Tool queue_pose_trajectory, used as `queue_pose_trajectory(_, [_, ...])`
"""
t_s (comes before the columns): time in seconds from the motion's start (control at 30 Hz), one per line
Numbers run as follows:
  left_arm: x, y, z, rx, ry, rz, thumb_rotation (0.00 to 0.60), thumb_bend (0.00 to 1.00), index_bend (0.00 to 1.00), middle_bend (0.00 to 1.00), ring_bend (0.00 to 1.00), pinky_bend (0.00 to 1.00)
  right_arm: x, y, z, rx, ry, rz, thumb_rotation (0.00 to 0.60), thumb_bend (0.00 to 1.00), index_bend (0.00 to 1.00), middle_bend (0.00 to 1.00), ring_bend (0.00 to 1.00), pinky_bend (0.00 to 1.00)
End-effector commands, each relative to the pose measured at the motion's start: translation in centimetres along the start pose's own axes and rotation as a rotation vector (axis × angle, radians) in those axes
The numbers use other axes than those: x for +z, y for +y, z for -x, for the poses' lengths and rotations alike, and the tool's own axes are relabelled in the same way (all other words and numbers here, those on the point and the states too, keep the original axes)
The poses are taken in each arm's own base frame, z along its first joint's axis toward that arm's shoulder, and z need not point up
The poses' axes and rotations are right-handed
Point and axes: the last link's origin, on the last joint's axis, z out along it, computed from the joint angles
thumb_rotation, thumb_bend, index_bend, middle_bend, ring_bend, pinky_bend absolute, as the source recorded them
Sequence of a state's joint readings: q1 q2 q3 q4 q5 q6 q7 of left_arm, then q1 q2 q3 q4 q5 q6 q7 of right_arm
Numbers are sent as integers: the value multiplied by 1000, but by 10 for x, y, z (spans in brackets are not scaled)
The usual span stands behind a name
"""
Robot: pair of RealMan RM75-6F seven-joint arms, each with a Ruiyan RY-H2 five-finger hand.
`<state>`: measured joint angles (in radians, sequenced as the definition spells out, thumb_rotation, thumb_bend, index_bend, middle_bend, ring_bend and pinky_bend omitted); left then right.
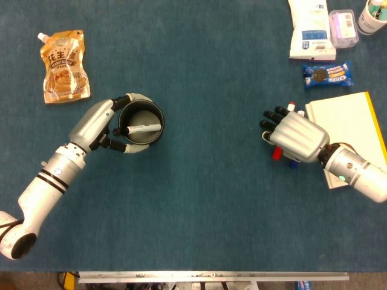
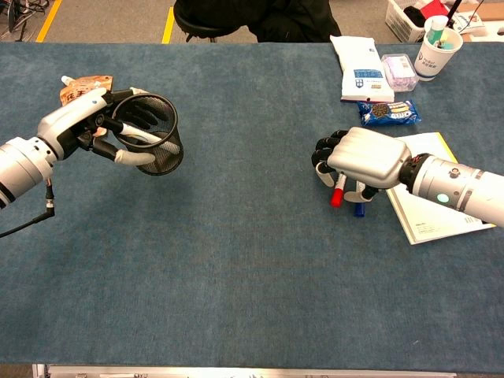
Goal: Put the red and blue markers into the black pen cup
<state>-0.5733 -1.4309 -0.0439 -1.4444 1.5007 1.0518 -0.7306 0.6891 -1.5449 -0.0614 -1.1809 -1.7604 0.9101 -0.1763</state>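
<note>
The black pen cup [image 1: 160,119] [image 2: 166,158] is tilted and off the table at the left, gripped by my left hand [image 1: 95,124] [image 2: 81,126]. A white marker with a black cap [image 1: 143,128] lies inside it. At the right, the red marker [image 1: 277,154] [image 2: 336,198] and the blue marker [image 1: 292,164] [image 2: 358,209] lie side by side on the table. My right hand [image 1: 299,138] [image 2: 365,157] covers their upper parts, its fingers curled down around the red one. Only the caps stick out below the hand. Whether it grips either marker is hidden.
A white notebook [image 1: 354,118] [image 2: 425,216] lies just right of the markers. A cookie pack [image 1: 327,75], a white packet [image 1: 311,30], a purple box [image 1: 343,27] and a paper cup [image 2: 435,43] sit at the back right. An orange pouch [image 1: 63,58] lies at the back left.
</note>
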Motion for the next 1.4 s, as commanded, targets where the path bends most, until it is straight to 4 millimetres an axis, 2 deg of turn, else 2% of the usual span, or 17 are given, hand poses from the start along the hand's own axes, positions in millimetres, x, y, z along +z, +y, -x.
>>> queue_pose_trajectory(0.03, [0,0,0,-1,0,0,600,169,310,400,330,260,2,-1,1,-9,-8,-2,600,225,517,303,172,248])
queue_pose_trajectory(0.57, [-1,-1,-1,-8,7,7,600,169,310,379,323,260,3,-2,4,-2,-20,8,600,323,595,306,171,248])
queue_pose_trajectory(0.73, [0,-1,-1,-8,2,5,600,169,308,377,323,260,1,3,-3,28,13,31,600,335,618,321,171,248])
queue_pose_trajectory(0.9, [1,-2,-2,-16,2,-6,600,169,307,377,323,260,2,10,-34,166,125,73,600,336,632,331,171,248])
queue_pose_trajectory(1.1, [13,1,2,-25,-19,-13,600,169,307,377,323,260,9,15,-92,437,290,88,600,336,635,335,171,248])
queue_pose_trajectory(1.23, [19,1,7,-22,-35,-22,600,169,307,377,323,260,13,10,-123,673,352,61,600,336,636,335,171,248])
queue_pose_trajectory(1.4, [27,2,15,-18,-60,-25,600,169,307,377,322,260,23,-2,-153,811,415,-4,600,336,636,335,171,248])
